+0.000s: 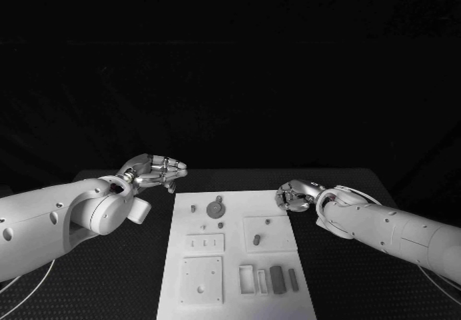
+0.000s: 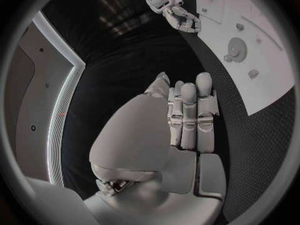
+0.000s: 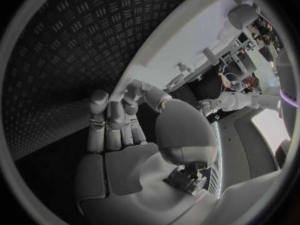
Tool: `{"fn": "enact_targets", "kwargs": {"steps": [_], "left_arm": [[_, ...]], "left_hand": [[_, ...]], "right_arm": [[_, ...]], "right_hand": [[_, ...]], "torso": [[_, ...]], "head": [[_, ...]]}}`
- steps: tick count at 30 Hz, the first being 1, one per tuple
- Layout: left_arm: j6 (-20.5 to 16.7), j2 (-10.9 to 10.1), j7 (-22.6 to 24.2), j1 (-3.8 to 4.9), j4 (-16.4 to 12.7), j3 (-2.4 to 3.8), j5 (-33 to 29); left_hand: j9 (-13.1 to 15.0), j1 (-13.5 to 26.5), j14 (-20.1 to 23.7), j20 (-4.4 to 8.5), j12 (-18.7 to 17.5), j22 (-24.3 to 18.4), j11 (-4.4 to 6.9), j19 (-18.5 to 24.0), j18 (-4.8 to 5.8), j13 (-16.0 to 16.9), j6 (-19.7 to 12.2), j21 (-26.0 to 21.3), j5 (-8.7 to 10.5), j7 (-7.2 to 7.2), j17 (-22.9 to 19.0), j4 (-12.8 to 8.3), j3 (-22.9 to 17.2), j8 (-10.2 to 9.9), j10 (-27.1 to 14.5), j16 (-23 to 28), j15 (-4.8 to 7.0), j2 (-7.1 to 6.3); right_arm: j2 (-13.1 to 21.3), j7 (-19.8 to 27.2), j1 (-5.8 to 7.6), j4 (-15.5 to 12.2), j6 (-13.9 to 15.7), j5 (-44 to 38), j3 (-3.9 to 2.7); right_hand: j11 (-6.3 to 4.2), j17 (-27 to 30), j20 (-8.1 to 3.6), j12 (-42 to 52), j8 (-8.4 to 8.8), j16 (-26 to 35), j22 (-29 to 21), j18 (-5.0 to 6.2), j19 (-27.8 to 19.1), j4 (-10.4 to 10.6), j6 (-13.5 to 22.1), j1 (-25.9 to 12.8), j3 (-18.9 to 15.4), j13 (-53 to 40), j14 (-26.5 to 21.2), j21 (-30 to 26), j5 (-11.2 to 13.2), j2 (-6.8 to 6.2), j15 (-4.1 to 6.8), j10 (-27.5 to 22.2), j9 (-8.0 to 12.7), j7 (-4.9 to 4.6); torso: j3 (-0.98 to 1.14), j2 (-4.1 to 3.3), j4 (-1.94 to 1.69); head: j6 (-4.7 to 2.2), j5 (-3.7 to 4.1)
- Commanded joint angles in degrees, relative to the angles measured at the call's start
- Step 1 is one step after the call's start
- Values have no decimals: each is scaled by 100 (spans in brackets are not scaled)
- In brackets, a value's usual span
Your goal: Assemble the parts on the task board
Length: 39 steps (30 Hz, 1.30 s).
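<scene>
A white task board lies flat in the middle of the black table. Small grey parts sit on it. A round part rests near the far end. A dark bar lies near the close end, next to pale slots. There are raised square plates on the board too, with little holes in them.

Nothing stands between the hands and the board. There is bare black table on both sides of it, and more bare table past its far edge.

The left hand hangs over the table just outside the board's far left corner. Its fingers are curled in a bit and close together. It holds nothing and touches nothing.

The right hand hangs just beside the board's right edge, near the far end. Its fingers are bent in loosely too. It has nothing in it, and I cannot see it touching the board.
</scene>
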State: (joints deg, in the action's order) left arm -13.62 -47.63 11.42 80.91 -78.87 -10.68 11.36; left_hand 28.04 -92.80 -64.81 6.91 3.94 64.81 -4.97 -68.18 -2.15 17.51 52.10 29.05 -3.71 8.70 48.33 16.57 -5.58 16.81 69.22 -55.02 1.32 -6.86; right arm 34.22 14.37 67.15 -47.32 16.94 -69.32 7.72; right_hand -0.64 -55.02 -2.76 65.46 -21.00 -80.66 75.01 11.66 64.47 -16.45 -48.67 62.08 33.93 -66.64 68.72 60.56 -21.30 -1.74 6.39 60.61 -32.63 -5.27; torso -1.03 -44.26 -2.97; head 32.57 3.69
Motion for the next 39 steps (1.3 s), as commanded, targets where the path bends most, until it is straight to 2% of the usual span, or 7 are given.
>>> {"fn": "enact_targets", "kwargs": {"steps": [1,12,18,22,30,34,39], "left_arm": [[82,1,24,2,-20,3,-15],[146,1,-263,3,-50,3,116],[299,26,-528,3,-46,3,348],[311,116,-743,3,16,2,621],[438,412,-1373,-15,198,-9,913],[420,539,-1631,-27,221,-138,940],[273,740,-1893,-44,245,-235,939]], "left_hand": [[5,49,23,18,-7,8,-1,-19,-423,8,-3,-30,29,26,-8,-4,-39,-39,-39,-22,11,21],[59,338,33,52,89,51,87,-34,-398,100,182,-65,31,-23,-55,15,-81,28,226,-42,93,84],[73,722,38,101,58,90,114,-51,-361,153,258,-110,41,-52,-105,17,-180,16,295,-57,118,61],[80,964,48,116,36,119,122,-53,-347,179,307,-137,54,-71,-131,17,-225,9,314,-69,122,51],[59,1584,119,120,15,166,124,-16,-330,223,358,-206,91,-84,-166,24,-234,-27,342,-76,122,72],[35,1875,128,125,6,188,124,-22,-339,236,334,-228,93,-72,-171,26,-282,-61,330,-96,123,53],[-19,2177,145,117,-8,212,107,-24,-352,242,197,-259,93,-9,-183,27,-383,-157,264,-110,109,-36]], "right_arm": [[15,-151,-6,-48,202,91,2],[143,-452,5,-393,347,357,1],[207,-675,113,-701,319,339,-5],[249,-934,219,-1002,203,196,-26],[263,-1424,437,-1738,40,-284,-64],[249,-1559,484,-2045,-23,-385,-104],[210,-1765,537,-2421,-37,-539,-155]], "right_hand": [[-55,9,-22,34,-47,-43,95,334,41,4,-1148,-39,30,9,19,37,-29,39,54,-3,-55,34],[-132,-145,-72,87,-145,-132,101,334,107,-25,-1267,-25,45,-12,194,87,-29,10,120,69,-230,112],[-145,-204,-85,103,-160,-159,101,334,121,-26,-1283,-16,44,-21,245,100,-28,-14,135,87,-270,125],[-154,-227,-96,112,-168,-172,100,334,137,-27,-1293,-11,42,-25,273,110,-28,-29,145,102,-295,133],[-161,-244,-105,117,-173,-180,98,334,150,-26,-1302,-14,39,-27,296,117,-28,-42,153,116,-317,140],[-164,-199,-107,120,-175,-168,96,334,154,-25,-1306,-18,39,-27,275,117,-29,-45,156,123,-325,143],[-166,-198,-107,121,-175,-167,95,334,155,-23,-1308,-21,39,-27,278,117,-29,-45,158,128,-331,144]], "torso": [[-3,2,0],[-5,13,15],[-2,15,19],[-4,36,14],[-4,166,72],[-2,235,85],[-4,299,95]], "head": [[-2,9],[-13,7],[-21,9],[-53,9],[-22,-81],[-28,-127],[-40,-159]]}}
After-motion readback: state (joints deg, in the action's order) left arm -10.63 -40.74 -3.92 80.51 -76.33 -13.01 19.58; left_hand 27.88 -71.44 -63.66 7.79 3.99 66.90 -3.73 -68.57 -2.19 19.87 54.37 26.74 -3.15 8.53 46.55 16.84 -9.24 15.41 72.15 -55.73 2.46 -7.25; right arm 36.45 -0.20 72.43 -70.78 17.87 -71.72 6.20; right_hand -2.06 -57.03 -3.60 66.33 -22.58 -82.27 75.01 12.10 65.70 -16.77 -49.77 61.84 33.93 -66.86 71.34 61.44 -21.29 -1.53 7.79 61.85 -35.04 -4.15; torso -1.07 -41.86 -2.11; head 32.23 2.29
